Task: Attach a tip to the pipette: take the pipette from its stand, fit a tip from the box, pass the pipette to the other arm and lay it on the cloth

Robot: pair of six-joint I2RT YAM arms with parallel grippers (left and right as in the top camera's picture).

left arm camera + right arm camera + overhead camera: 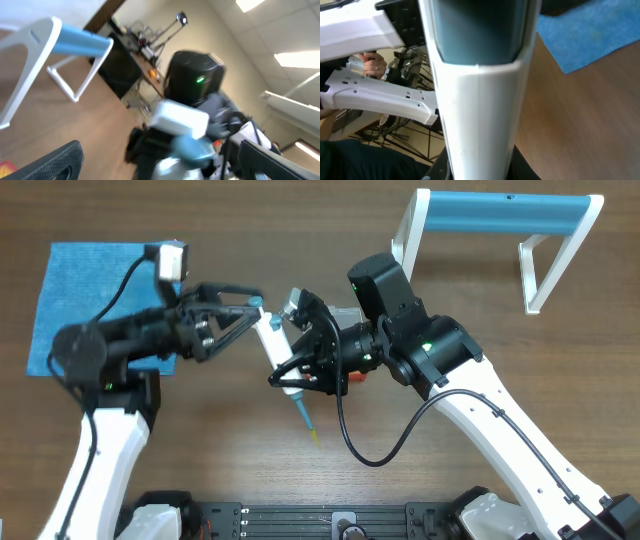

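Two grippers around one pipette, so I read this as the handover step.

- The right gripper is clamped on the pipette mid-body. The yellow tip is fitted and sticks out well past the right fingers.
- The left gripper is spread wide, with one finger on either side of the pipette's head end. The plunger knob sits between them, and the left wrist view shows no contact.
- The cloth lies behind the left fingers, well apart from the pipette.
- The stand is well apart, on the far side of the right gripper.

Risks from here:
- If the right gripper lets go before the left has bitten, the pipette drops and the tip lands first, so it bends or pops off.
- If the left gripper closes on the knob instead of the body, the hold is narrow and slippery. It could press the plunger, or the pipette could pivot once its weight transfers.
- If both are clamped and either arm pulls off-axis, the pipette twists in the pads and the lay-down angle is off.
- If the swing to the cloth runs low, the long tip end catches the table or the cloth edge.
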